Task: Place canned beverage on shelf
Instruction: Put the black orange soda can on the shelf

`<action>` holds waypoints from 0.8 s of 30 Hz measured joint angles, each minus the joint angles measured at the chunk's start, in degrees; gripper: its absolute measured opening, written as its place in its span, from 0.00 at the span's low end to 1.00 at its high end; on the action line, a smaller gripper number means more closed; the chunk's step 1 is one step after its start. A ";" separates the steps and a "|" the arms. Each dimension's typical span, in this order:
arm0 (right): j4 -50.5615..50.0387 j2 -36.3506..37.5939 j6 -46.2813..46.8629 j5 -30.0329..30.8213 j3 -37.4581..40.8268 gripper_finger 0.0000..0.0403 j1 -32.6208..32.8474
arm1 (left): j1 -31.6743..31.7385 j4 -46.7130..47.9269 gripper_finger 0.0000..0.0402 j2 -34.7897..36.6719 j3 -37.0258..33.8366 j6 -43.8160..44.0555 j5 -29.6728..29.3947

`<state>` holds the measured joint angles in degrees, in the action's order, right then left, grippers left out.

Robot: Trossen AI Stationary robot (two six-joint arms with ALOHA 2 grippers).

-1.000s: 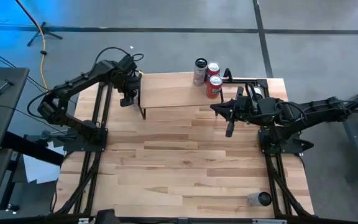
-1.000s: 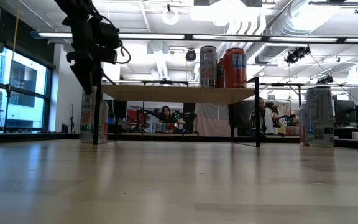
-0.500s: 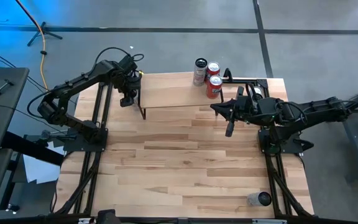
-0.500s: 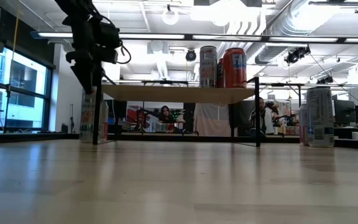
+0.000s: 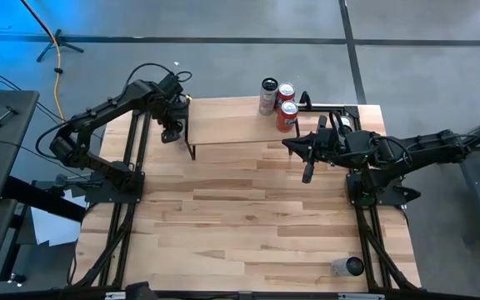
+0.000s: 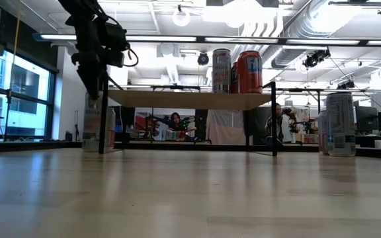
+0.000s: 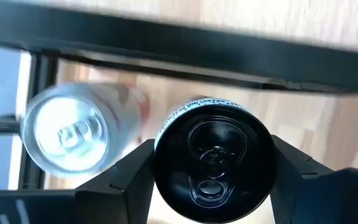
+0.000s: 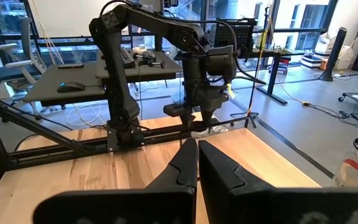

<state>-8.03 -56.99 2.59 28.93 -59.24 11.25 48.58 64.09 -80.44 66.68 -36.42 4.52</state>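
Observation:
A black-topped canned beverage point(image 7: 213, 163) stands on the table at the shelf's left end, with a silver-topped can point(image 7: 73, 134) right beside it. My left gripper point(image 5: 170, 132) points down over it, shut on it point(image 7: 213, 177). In the low view these cans point(image 6: 91, 125) stand by the shelf's left leg, under that gripper point(image 6: 96, 84). The shelf point(image 5: 227, 125) has a light wood top on thin black legs and carries three cans point(image 5: 278, 102) at its right end. My right gripper point(image 5: 288, 145) hovers shut and level off the shelf's right end. My left gripper pinches the black-topped can between its two fingers point(image 7: 126, 183), one on each side of the upper wall just under the rim point(image 7: 159, 163). The fingers come from above, pointing down. The can stands upright with its base on the table.
Another can point(image 6: 340, 123) stands alone near the table's front right corner point(image 5: 348, 267). The shelf top's left and middle part point(image 6: 177, 99) is bare wood. Desks, chairs and people show in the room beyond the table.
My left gripper has stayed in place over the cans while its fingers have drawn in onto the black-topped can. The can still stands on the table.

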 joint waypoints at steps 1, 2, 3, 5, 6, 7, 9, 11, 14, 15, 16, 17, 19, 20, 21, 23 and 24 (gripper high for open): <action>0.00 0.00 -0.03 0.00 0.00 0.00 0.00 | 0.00 1.49 0.48 0.17 0.41 0.21 -0.35; 0.00 0.00 -0.04 0.00 0.00 0.00 0.00 | 0.00 3.01 0.48 0.53 0.88 0.33 -0.48; 0.00 0.00 -0.07 0.00 0.00 0.00 0.00 | 0.00 4.07 0.48 1.05 1.56 0.37 -0.51; -0.02 0.00 -0.24 0.02 0.00 0.00 0.00 | 0.00 5.04 0.48 2.04 2.91 0.38 -1.18; -0.06 0.00 -0.22 0.02 0.00 0.00 0.00 | 0.00 5.74 0.48 2.44 3.67 0.80 -1.81; -0.07 0.00 -0.19 0.02 0.00 0.00 0.00 | 0.00 6.88 0.48 2.80 4.47 1.84 -2.66; -0.11 0.00 -0.20 0.02 0.00 0.00 0.00 | 0.00 9.86 0.48 3.66 6.53 5.06 -4.10; -0.13 0.00 -0.63 0.02 0.00 0.00 0.00 | 0.04 12.78 0.48 4.14 9.11 8.87 -4.36; -0.20 0.00 -1.35 0.04 0.00 0.00 0.00 | -0.12 18.83 0.48 4.34 12.91 14.44 -4.28; -0.22 0.00 -1.41 0.04 0.00 0.00 0.00 | -0.41 21.12 0.48 4.34 14.13 16.31 -4.23; -0.22 0.00 -1.42 0.03 0.00 0.00 0.00 | -0.83 23.03 0.48 4.37 15.30 18.25 -4.24; -0.22 0.00 -1.42 0.03 0.00 0.00 0.00 | -1.30 24.68 0.48 4.37 16.39 19.98 -4.23; -0.22 0.00 -1.50 0.03 0.00 0.00 0.00 | -2.62 26.48 0.48 4.58 18.04 24.28 -4.14; -0.22 0.00 -1.51 0.02 0.00 0.00 0.00 | -3.57 26.16 0.48 5.15 18.31 27.00 -3.73; -0.24 0.00 -1.51 0.02 0.00 0.00 0.00 | -4.49 25.69 0.48 5.81 18.66 29.54 -2.49; -0.32 0.00 -1.49 0.03 0.00 0.00 0.00 | -6.39 25.72 0.48 6.94 19.71 32.66 2.71; -0.37 0.00 -1.42 0.04 0.00 0.00 0.00 | -7.44 25.87 0.48 7.55 20.10 34.23 5.27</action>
<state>-8.40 -56.99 1.17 28.97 -59.24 11.25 41.14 89.96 -72.89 86.78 -2.19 9.79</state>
